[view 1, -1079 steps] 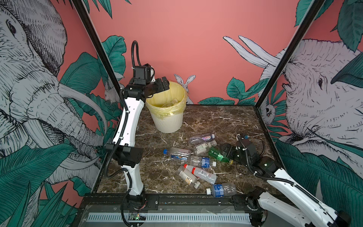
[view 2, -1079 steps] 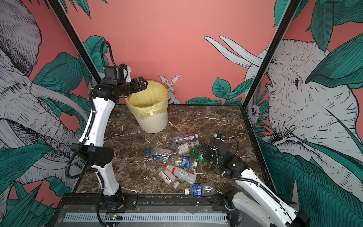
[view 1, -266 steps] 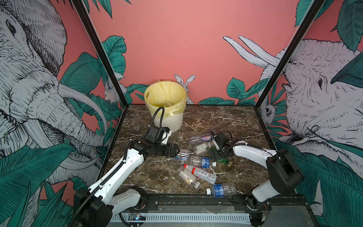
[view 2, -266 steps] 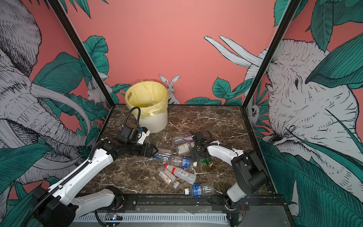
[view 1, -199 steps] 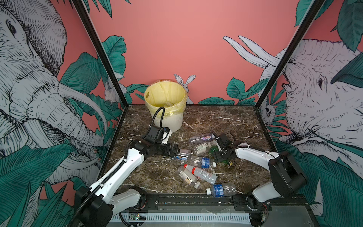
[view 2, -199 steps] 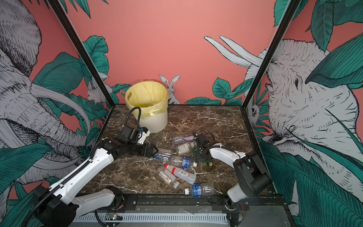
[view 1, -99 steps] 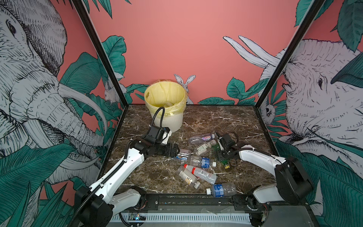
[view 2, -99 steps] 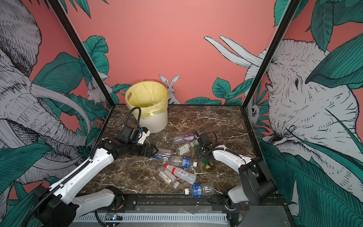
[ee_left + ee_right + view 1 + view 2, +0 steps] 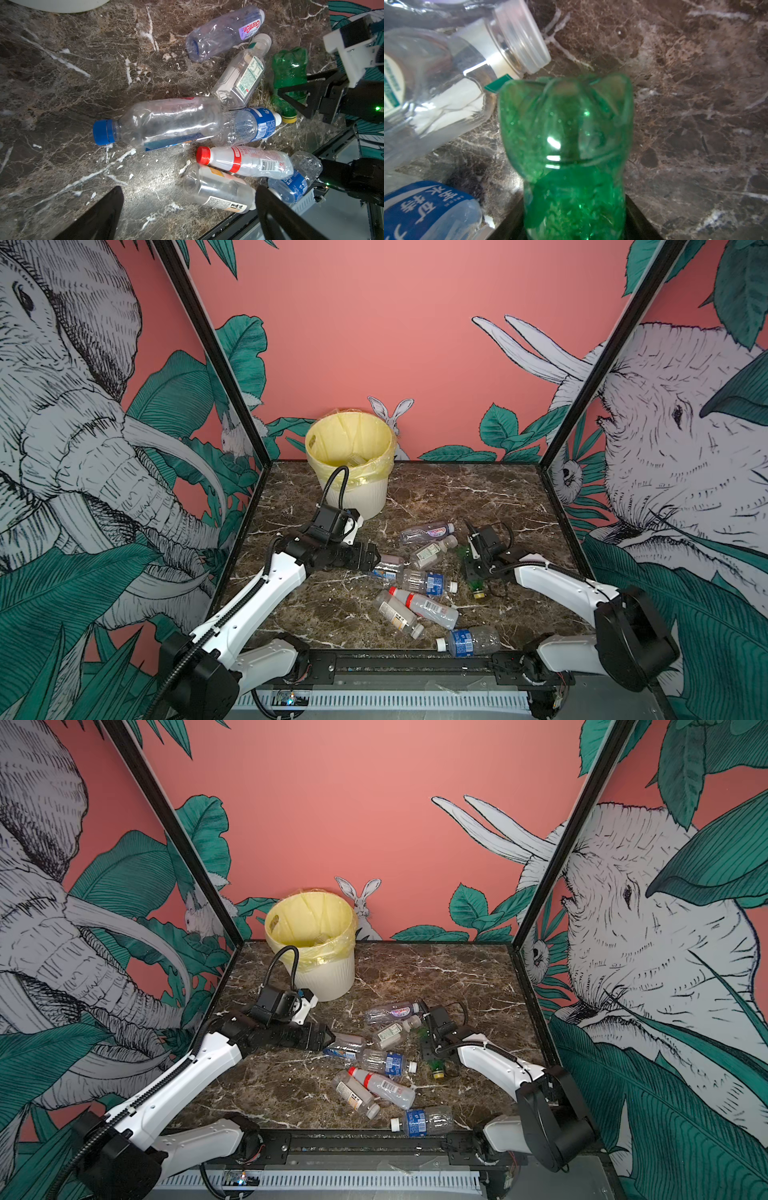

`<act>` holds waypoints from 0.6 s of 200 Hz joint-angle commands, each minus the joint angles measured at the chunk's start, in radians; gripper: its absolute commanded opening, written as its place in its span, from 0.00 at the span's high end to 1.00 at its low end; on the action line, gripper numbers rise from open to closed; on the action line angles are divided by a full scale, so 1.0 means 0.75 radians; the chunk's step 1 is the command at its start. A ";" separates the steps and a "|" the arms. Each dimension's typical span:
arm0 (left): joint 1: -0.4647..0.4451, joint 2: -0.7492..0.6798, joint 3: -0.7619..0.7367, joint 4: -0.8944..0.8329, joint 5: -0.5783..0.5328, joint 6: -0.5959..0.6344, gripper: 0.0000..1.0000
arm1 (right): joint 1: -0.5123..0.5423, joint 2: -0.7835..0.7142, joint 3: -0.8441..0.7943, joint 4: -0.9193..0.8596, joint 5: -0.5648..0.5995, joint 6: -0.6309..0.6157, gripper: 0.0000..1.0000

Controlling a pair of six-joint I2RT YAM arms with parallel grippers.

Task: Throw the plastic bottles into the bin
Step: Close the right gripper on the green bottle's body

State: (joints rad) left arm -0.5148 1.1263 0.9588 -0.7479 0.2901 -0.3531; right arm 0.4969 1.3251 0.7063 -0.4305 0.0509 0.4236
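The right pincer has narrowed since a second ago and is still closing on the green bottle, its yellow cap pointing toward the bench's front edge. The left pincer stays wide, well above the blue-capped clear bottle — no longer up at the bin, which stands back left. The other bottles cluster mid-bench, and one blue-labelled bottle lies near the front rail. The bench is bare at back right — open room.
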 commanded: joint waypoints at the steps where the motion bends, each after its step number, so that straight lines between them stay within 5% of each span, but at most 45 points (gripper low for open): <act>1: -0.001 -0.004 0.020 0.015 0.000 -0.022 0.01 | -0.010 -0.053 0.020 -0.013 0.011 0.020 0.41; 120: -0.001 -0.037 -0.033 0.050 0.000 -0.057 0.01 | -0.020 -0.277 0.048 -0.021 -0.091 0.094 0.43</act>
State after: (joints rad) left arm -0.5148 1.1259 0.9520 -0.7212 0.2928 -0.3859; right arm 0.4877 1.1427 0.7090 -0.4526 0.0303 0.4702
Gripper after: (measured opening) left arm 0.994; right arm 0.577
